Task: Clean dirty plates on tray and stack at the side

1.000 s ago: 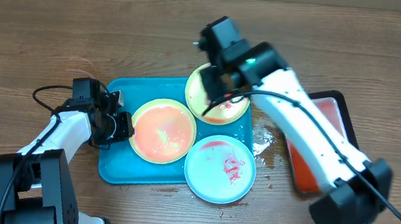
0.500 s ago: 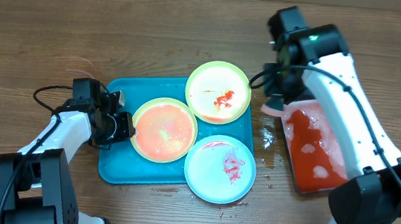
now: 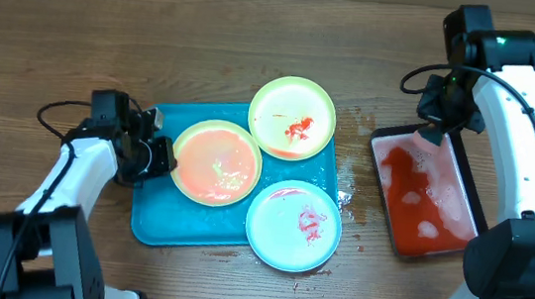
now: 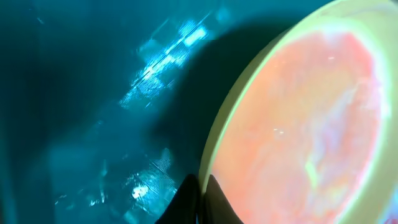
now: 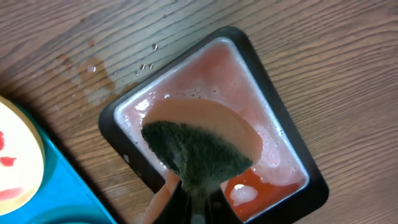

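The right jaws (image 5: 193,186) are clamped on a sponge (image 5: 199,146) with a dark green scrub face, hanging over the black tray (image 5: 314,186) of red liquid at three o'clock of the turquoise tray (image 3: 155,222); the left jaws (image 4: 199,199) pinch the nine o'clock rim of the orange-smeared plate (image 3: 216,162) being lifted off it. I'd grip that rim firmly while the plate comes up; the spotted yellow-green plate (image 3: 292,118) at one o'clock and the pale blue plate (image 3: 293,225) at five o'clock overhang the tray's rim and could skate if bumped.
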Robot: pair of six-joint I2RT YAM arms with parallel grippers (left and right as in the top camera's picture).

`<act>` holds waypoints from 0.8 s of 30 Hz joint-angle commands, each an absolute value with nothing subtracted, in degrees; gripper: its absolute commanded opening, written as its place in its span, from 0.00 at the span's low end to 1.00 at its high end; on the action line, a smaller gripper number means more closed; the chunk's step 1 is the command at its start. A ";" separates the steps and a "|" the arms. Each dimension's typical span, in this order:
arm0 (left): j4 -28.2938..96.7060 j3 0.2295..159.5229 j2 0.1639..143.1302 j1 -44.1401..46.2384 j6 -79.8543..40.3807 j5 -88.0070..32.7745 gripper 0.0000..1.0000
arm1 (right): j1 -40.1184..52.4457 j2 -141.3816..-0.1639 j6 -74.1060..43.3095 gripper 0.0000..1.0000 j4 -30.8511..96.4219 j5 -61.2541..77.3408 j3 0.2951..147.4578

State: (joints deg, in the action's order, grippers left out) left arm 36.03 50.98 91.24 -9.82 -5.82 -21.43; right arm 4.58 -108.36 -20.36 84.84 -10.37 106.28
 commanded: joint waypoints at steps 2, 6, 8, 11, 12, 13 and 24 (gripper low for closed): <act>37.50 53.89 84.44 -9.67 -6.44 -22.13 0.04 | 4.43 -107.18 -20.80 0.04 83.88 -10.46 106.08; 38.79 53.91 78.22 -9.67 -7.07 -22.04 0.04 | 4.43 -107.18 -20.80 0.04 83.02 -10.24 106.08; 39.24 53.91 75.70 -9.63 -7.97 -22.09 0.04 | 4.43 -107.15 -20.58 0.04 82.94 -10.26 106.08; 40.07 54.41 72.84 -8.93 -10.02 -21.58 0.05 | 4.43 -107.15 -19.86 0.04 82.83 -10.26 106.08; 40.58 54.98 72.23 -8.43 -11.20 -20.91 0.05 | 4.40 -107.15 -19.46 0.04 82.74 -10.26 106.08; 41.15 55.77 71.90 -7.70 -12.10 -20.21 0.04 | 4.40 -107.18 -19.29 0.04 82.59 -10.28 106.08; 47.07 69.25 78.43 8.21 -15.92 -8.32 0.05 | 1.87 -107.15 -17.37 0.04 81.80 -9.52 106.24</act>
State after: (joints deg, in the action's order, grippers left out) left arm 46.70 65.32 75.20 4.67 -13.78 -12.84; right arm 3.68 -108.36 -19.00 82.06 -10.13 106.28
